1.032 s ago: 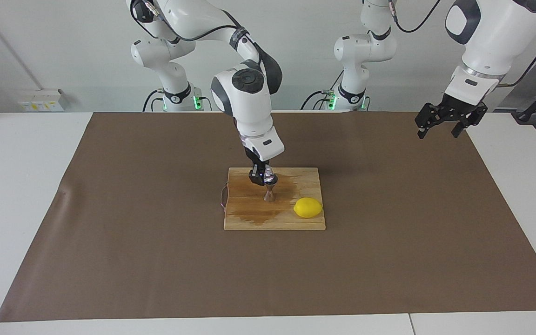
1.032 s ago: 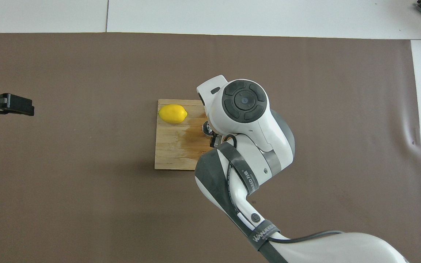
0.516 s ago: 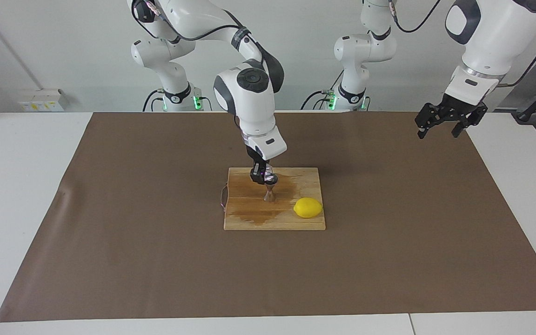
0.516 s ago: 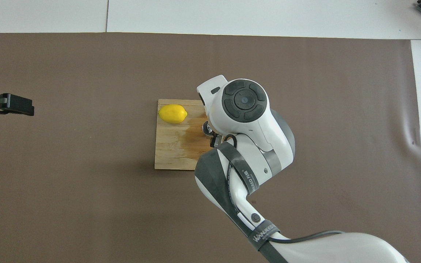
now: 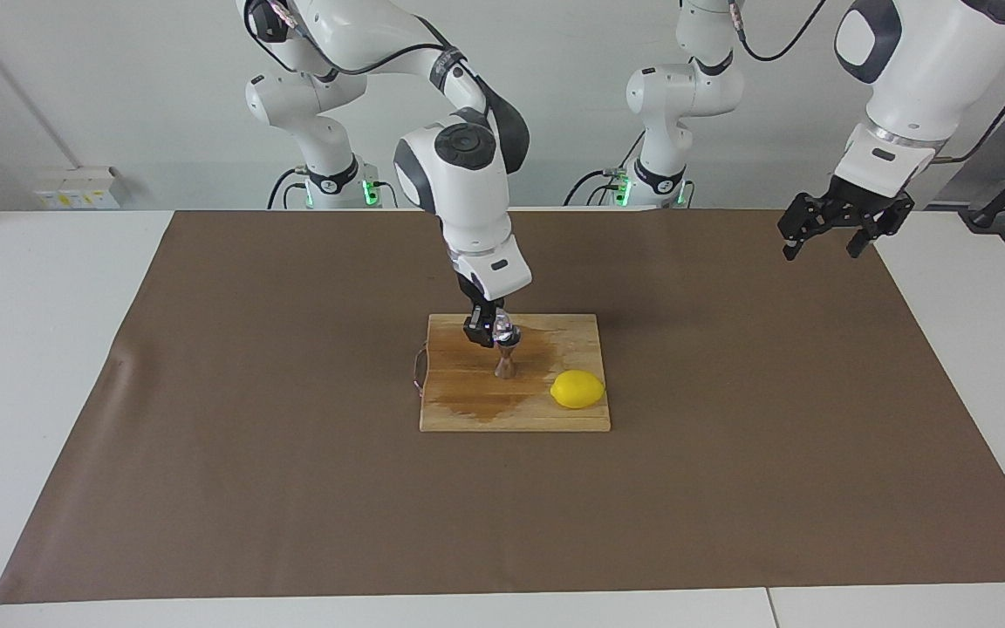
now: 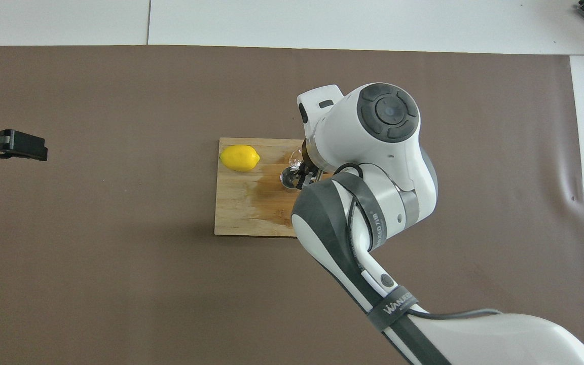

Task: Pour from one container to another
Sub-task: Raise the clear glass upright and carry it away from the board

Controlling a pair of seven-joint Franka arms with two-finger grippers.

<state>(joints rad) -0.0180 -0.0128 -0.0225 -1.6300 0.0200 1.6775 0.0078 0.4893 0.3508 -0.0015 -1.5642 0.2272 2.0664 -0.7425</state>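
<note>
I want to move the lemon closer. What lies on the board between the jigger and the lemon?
Only bare, wet-stained cutting board between jigger and lemon, seen in both views.

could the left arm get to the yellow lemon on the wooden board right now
Probably yes: the open left gripper waits high at its own table end, and the yellow lemon lies uncovered on the wooden board's nearest corner.

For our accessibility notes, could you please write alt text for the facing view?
The right gripper holds a glass tumbler over a steel jigger standing on a wet wooden board, beside a lemon. The left gripper waits open in the air over the brown mat's corner.
</note>
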